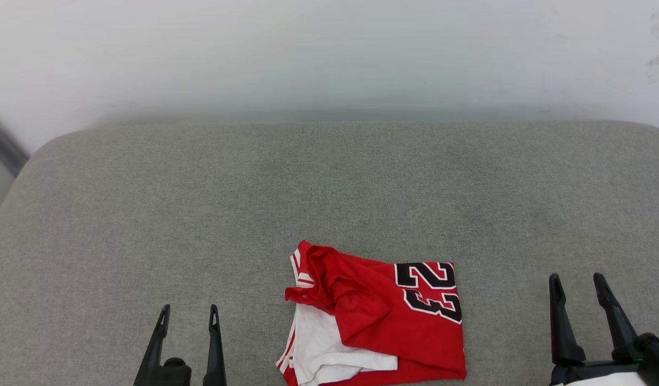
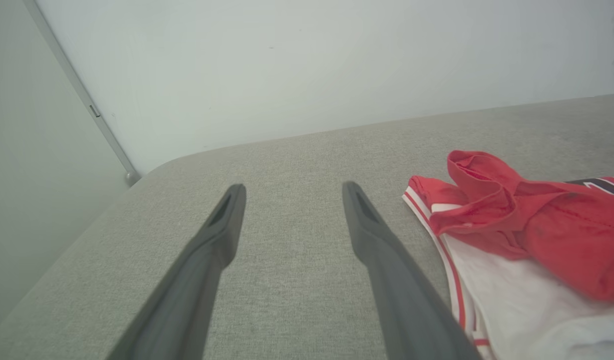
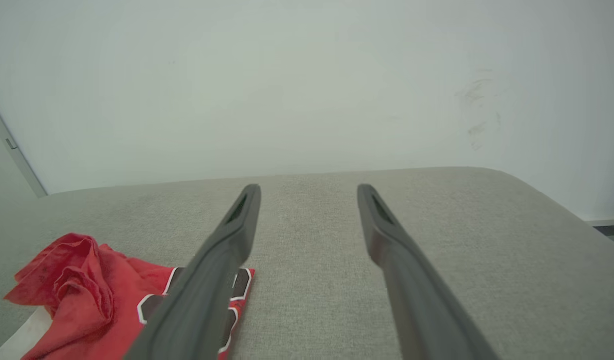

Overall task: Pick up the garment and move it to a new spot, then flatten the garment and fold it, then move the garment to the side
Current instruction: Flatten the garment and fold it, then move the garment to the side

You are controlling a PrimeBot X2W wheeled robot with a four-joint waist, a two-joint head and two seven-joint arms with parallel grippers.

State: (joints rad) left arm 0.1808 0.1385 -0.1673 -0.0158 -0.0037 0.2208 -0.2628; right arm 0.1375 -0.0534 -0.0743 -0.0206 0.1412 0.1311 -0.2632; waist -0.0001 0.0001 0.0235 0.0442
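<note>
Though rumpled, garment [image 1: 383, 316] between left claw [image 1: 190, 309] – right claw [image 1: 576, 279]

Soft red cloth garment [image 1: 383, 316] on matt, coarse-woven grey fabric surface [image 1: 329, 187].

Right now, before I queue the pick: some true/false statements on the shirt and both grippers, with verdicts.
1. The garment lies bunched on the grey cushion. True.
2. The left gripper is shut on the garment. False: it is open and empty, beside the garment without touching it.
3. The right gripper is open and empty. True.
4. The garment is spread flat with both sleeves out. False: red fabric is folded over white fabric.
</note>
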